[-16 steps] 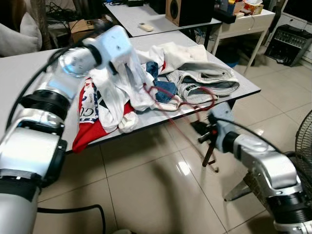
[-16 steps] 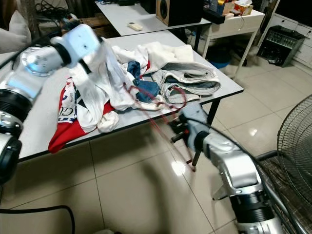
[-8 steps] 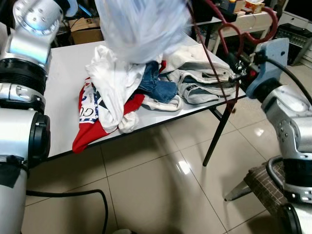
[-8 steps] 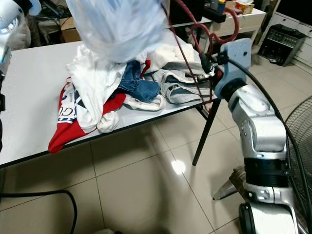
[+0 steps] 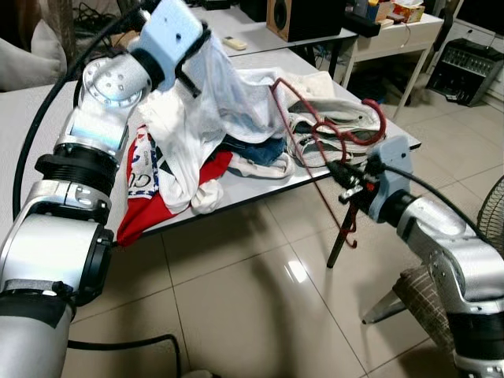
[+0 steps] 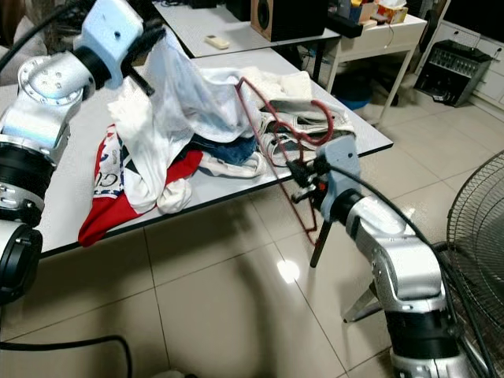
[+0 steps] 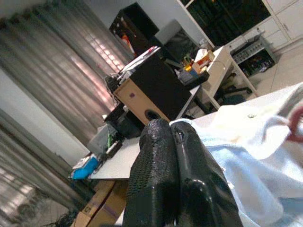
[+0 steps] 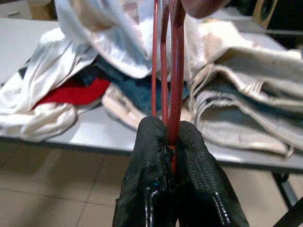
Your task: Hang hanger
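Raised a little — right gripper (image 6: 303, 179) clamped on red hanger (image 5: 315, 134). Left gripper (image 5: 197, 47) pinching white garment (image 5: 228, 98) above tabletop (image 5: 31, 126) — threading next.

- The room is lit unevenly, with shadowed areas.
- A glare spot is seen on the tiled floor (image 5: 297, 272).
- The near fingers (image 7: 163, 189) are sharp in the wrist views.

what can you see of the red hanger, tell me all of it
The red hanger is a thin dark red frame, wire or slim plastic by its look, with a curled hook at one end. It hangs tilted in the air over the table's front edge. The right end effector is shut on its bars. Its far corner reaches into the white garment that the left end effector holds up.
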Tool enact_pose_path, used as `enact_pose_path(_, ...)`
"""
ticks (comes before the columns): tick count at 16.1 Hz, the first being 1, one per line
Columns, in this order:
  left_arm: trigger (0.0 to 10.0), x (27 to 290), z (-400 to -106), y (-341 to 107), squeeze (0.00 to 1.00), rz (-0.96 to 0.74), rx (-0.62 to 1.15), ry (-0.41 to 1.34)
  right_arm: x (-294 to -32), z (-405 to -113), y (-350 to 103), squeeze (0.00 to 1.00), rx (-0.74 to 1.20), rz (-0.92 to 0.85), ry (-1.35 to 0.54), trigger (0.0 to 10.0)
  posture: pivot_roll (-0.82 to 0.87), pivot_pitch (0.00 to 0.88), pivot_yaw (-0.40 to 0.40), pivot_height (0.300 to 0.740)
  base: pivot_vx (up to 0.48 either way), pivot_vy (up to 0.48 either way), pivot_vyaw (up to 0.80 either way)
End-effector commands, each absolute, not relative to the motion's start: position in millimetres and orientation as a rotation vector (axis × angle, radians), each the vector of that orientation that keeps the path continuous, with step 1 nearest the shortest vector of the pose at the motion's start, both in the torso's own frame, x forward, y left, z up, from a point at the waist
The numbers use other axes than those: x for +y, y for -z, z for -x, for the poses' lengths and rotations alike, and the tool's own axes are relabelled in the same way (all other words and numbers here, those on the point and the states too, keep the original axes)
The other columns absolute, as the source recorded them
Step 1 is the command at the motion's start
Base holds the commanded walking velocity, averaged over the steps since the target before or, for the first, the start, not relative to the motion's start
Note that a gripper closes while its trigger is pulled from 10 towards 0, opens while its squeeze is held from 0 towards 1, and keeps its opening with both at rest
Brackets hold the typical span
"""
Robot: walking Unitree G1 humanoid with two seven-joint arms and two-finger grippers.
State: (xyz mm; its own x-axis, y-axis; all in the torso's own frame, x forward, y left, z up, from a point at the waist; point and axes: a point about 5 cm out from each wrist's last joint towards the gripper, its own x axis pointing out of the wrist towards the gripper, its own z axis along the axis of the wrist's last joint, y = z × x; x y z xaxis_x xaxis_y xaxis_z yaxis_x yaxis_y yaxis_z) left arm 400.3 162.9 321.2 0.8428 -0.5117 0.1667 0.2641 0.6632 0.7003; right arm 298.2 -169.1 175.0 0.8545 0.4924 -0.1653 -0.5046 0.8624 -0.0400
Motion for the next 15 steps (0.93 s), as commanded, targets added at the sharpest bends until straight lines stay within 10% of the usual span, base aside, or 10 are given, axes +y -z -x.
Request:
enact_pose_path(1,0.0,163.0,-399.3,-320.7,0.00,-0.699,-0.362,0.458,-166.0,-295.4,-172.8,0.00,0.172,0.080,-0.540,10.0,-0.16,0.000,0.055,0.740,0.000,0.000,0.00)
enact_pose_path(15,0.0,151.1,-383.2,-323.4,0.00,-0.596,-0.451,0.460,-156.3,-281.9,-143.8,0.00,0.284,0.135,-0.711,10.0,-0.15,0.000,0.053,0.740,0.000,0.000,0.00)
